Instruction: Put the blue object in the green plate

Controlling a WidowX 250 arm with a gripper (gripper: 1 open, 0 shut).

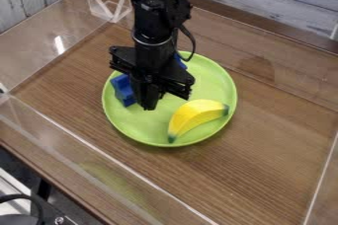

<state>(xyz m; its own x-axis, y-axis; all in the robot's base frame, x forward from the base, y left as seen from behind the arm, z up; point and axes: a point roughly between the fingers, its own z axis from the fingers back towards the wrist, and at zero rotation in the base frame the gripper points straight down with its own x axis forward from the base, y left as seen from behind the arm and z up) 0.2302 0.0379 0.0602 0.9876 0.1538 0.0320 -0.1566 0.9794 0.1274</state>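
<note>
To the left of the plate, only bare wood of the table point(66, 120) is seen, and the clear wall of the enclosure point(40, 32) is placed further out on that side. Nothing that belongs to the task is found there.

Just at the left of the claw, touching it or nearly so, the blue object point(123, 91) is seen. It is lying inside the green plate point(132, 125), on the left part of the plate floor. Only a small part of it is visible, approx. one end, because the rest is hidden by the arm; so its full position cannot be told.

The claw itself is pointed straight down over the plate, w/ its fingers brought together; no gap is seen between them. Whether the block is pinched by them or is only beside them cannot be decided from this view, as the contact is covered. It is judged that the low, vertical pose is used so that the block can be handled w/o disturbing other things.

To the right of the claw, near but apart, the banana point(196, 116) is resting on the plate, its tip close to the rim. Since the blue object is already within the rim, the task is judged as nearly done or done.
</note>
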